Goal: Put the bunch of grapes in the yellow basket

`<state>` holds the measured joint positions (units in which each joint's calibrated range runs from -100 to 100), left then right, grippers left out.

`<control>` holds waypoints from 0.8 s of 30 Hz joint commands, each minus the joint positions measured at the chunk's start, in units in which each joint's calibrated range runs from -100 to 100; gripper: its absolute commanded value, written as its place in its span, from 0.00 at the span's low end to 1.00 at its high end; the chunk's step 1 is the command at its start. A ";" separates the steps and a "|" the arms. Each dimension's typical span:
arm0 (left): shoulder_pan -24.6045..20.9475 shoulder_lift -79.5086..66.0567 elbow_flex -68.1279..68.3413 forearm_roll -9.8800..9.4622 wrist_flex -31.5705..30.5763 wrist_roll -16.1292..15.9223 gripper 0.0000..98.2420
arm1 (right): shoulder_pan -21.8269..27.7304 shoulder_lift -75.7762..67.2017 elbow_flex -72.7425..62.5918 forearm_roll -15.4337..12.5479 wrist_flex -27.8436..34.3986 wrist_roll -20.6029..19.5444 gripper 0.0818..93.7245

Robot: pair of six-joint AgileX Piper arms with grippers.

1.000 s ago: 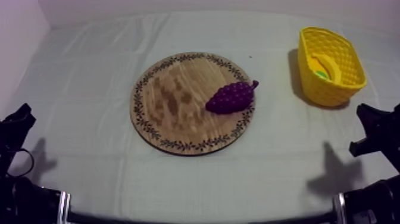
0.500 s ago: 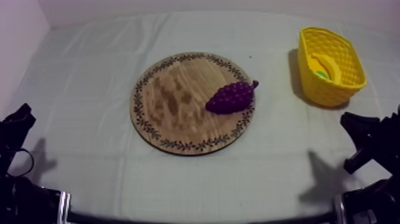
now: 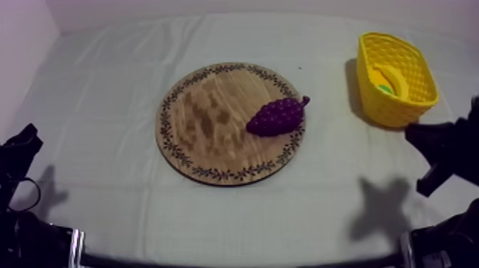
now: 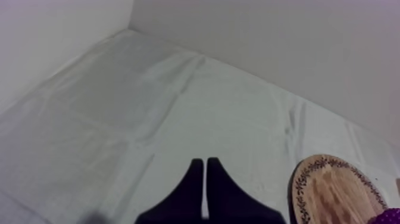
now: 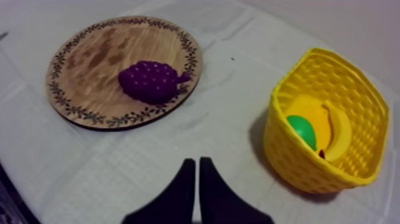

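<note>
The purple bunch of grapes (image 3: 276,116) lies on the right part of the round wooden board (image 3: 207,121) in the middle of the table. The yellow basket (image 3: 412,100) stands at the far right. My right gripper (image 3: 428,142) hovers at the table's right edge, just in front of the basket. In the right wrist view its fingers lie together, shut (image 5: 197,162), above bare cloth between the grapes (image 5: 149,81) on the board (image 5: 89,59) and the basket (image 5: 291,158). My left gripper (image 3: 25,139) sits low at the left edge, shut (image 4: 205,162), with the board (image 4: 333,190) off to its side.
A banana (image 5: 340,128) and a green toy fruit (image 5: 302,131) lie inside the basket. The right arm's shadow (image 3: 378,207) falls on the cloth at the front right. A pale wall (image 4: 268,42) rises behind the table.
My right arm has lifted and moved inward from the right edge, toward the basket. Its shadow has slid left on the cloth. The left arm, grapes and basket have not moved.
</note>
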<state>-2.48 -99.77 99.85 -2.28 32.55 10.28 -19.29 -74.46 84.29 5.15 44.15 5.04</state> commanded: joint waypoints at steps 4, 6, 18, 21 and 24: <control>-0.01 0.03 0.04 0.01 0.03 0.00 0.00 | -0.16 26.64 -26.96 -1.68 12.56 0.10 0.01; -0.01 0.03 0.04 0.01 0.03 0.00 0.00 | 0.07 33.57 -35.16 -2.26 16.71 0.17 0.01; -0.01 0.03 0.04 0.01 0.03 0.00 0.00 | -2.78 65.01 -68.97 -1.73 32.12 -0.23 0.01; -0.01 0.03 0.04 0.01 0.03 0.00 0.00 | -3.37 70.60 -74.40 -1.91 34.81 0.23 0.01; -0.01 0.03 0.04 0.01 0.03 0.00 0.00 | -3.61 74.38 -78.44 -1.88 37.25 0.81 0.01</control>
<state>-2.48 -99.77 99.85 -2.28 32.55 10.28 -22.91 -5.17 11.35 3.12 80.37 5.67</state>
